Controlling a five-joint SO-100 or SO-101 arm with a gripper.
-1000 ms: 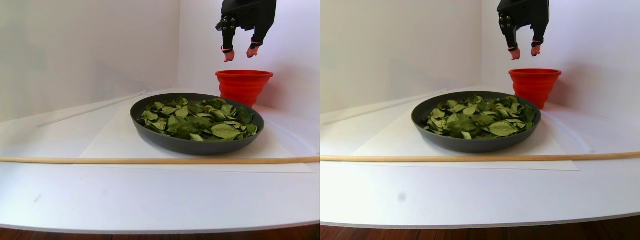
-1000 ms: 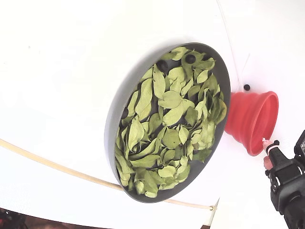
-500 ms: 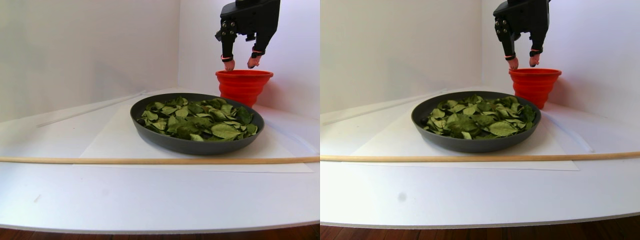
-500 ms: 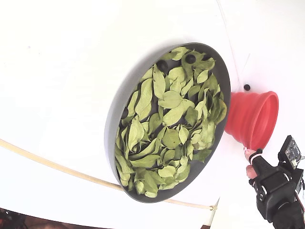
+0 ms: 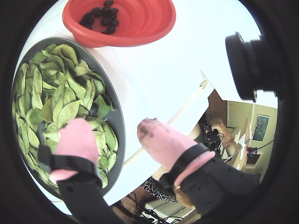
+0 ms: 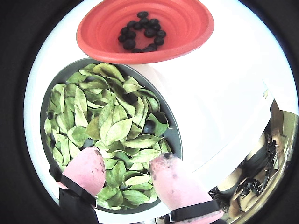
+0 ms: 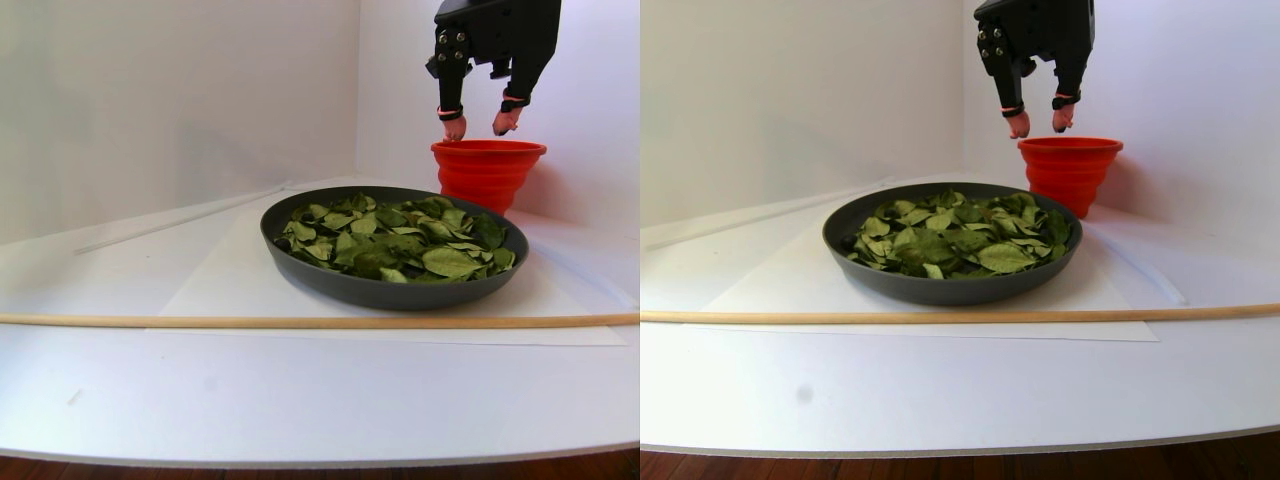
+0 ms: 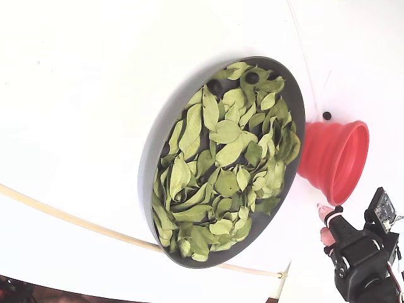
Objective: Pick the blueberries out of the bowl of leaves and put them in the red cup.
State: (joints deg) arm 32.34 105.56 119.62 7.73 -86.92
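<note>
The dark grey bowl (image 8: 151,158) is filled with light green leaves (image 8: 221,183). Two blueberries (image 8: 252,77) show among the leaves at its far end in the fixed view, and a wrist view shows another blueberry (image 6: 149,127) between leaves. The red cup (image 7: 488,170) stands just behind the bowl and holds several blueberries (image 6: 142,30). My gripper (image 7: 478,125) hangs open and empty just above the cup's rim on the bowl side. In one wrist view its pink fingertips (image 6: 86,170) straddle the bowl's right rim (image 5: 117,121); in the other both overlap the bowl.
A thin wooden rod (image 7: 300,321) lies across the white table in front of the bowl. One stray berry (image 8: 326,115) sits on the table beside the cup. White walls (image 7: 180,90) close in behind and to the right.
The gripper shifted slightly toward the bowl. It stayed open and empty.
</note>
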